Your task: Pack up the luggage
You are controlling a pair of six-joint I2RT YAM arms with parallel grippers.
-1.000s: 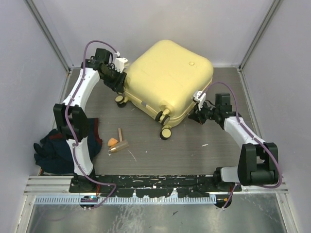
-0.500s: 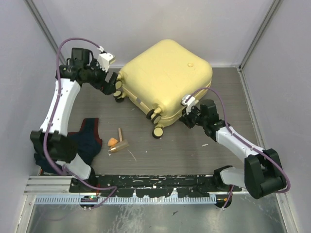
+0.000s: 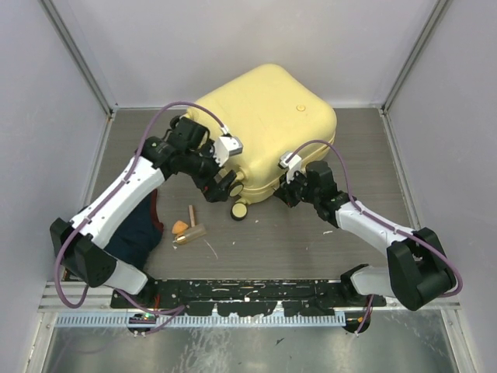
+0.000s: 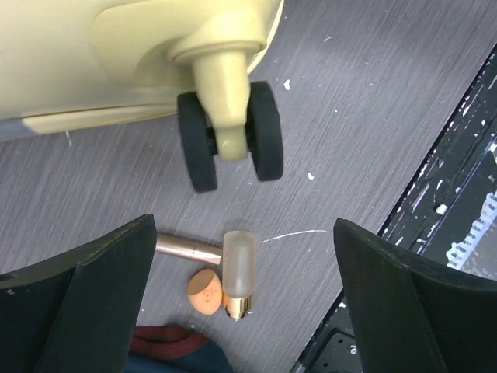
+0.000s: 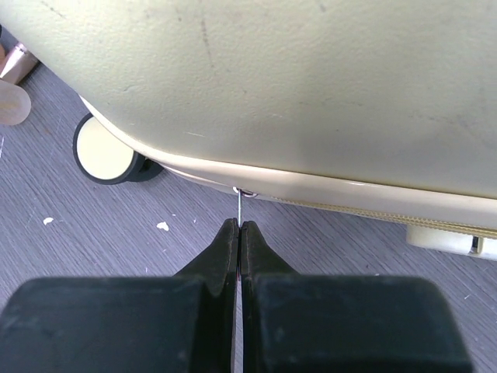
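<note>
Suitcase [image 3: 268, 116], pale yellow and closed, is lying flat toward the far middle of the grey table [image 3: 295, 249] in the overhead view, turned at an angle with its wheels facing my bases. My left gripper [image 3: 225, 185] is hovering at its near left corner, close to a wheel [image 3: 240, 210], and my right gripper [image 3: 284, 194] is sitting against its near edge. A dark cloth [image 3: 136, 233], an orange sponge [image 3: 179, 228] and a small bottle [image 3: 190, 235] are lying on the table to the left, apart from the suitcase. Through my left wrist camera, my fingers [image 4: 85, 311] are standing wide apart and holding nothing. A black double wheel under the suitcase corner is showing between them, with the bottle, the sponge and a rose-gold tube [image 4: 185, 248] lying nearer on the table. Through my right wrist camera, my fingers [image 5: 225, 249] are pressing together on the thin metal zipper pull [image 5: 241, 208] coming out of the suitcase seam, with a cream-faced wheel resting on the table to the left.
</note>
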